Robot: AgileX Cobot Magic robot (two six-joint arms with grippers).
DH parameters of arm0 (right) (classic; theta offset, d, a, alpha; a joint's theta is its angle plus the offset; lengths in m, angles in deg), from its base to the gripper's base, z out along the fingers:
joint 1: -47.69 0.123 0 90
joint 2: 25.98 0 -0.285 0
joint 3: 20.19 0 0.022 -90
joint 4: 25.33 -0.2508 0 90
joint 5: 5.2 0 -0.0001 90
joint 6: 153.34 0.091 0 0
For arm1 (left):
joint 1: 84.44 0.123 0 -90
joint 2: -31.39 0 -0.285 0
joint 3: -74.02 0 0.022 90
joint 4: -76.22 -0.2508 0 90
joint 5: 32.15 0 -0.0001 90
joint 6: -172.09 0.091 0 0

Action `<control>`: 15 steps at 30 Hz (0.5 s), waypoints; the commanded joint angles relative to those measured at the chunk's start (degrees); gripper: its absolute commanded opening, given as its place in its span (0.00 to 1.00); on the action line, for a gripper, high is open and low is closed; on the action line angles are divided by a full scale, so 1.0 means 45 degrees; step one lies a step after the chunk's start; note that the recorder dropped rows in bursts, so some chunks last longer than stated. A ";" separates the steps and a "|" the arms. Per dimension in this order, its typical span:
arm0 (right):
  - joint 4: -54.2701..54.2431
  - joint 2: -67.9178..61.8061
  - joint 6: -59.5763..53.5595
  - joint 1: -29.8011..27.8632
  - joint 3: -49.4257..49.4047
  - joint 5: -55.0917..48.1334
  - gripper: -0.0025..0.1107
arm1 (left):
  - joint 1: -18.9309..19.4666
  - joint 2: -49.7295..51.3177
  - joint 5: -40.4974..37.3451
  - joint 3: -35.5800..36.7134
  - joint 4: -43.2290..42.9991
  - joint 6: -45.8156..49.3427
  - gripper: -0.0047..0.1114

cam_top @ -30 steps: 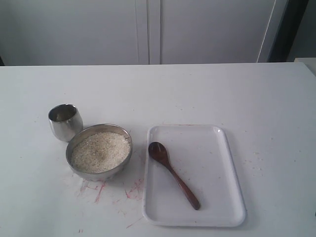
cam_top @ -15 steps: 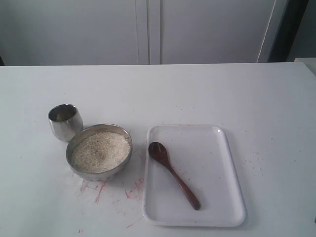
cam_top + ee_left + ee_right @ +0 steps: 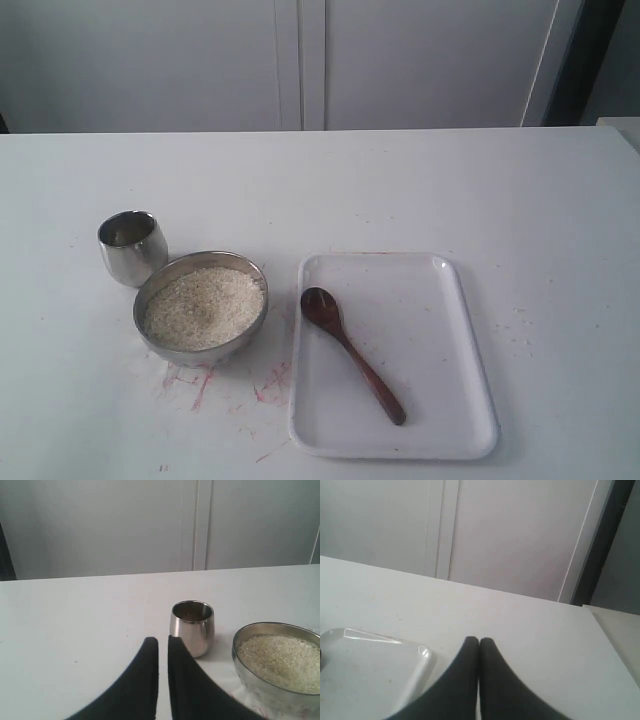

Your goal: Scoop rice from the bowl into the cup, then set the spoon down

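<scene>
The steel bowl [image 3: 199, 351] sits at the front left of the table, filled with off-white rice [image 3: 203, 306]. Just behind it to the left stands the small steel cup [image 3: 132, 247], upright. The brown wooden spoon [image 3: 350, 350] lies on the white tray [image 3: 440, 340], its oval end pointing toward the bowl. Neither gripper shows in the exterior view. In the left wrist view my left gripper [image 3: 163, 640] hovers near the cup [image 3: 192, 628] and the bowl [image 3: 247, 677], its fingers almost together and holding nothing. My right gripper [image 3: 479, 640] is shut and empty, beside a corner of the tray [image 3: 370, 665].
Reddish smears mark the white table [image 3: 230, 385] in front of the bowl. A few stray grains lie to the right of the tray. A pale cabinet wall [image 3: 300, 60] runs along the table's far edge.
</scene>
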 commanded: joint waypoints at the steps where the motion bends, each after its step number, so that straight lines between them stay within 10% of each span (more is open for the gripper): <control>1: 0.0020 0.1122 -0.0064 -0.0107 -0.0067 0.0097 0.02 | -0.0062 -0.0053 0.0061 -0.0043 0.0050 -0.0027 0.16; 15: 0.0040 0.1519 -0.0064 -0.0107 -0.0067 -0.1752 0.02 | -0.0062 -0.0053 0.0061 -0.0043 0.0050 -0.0027 0.16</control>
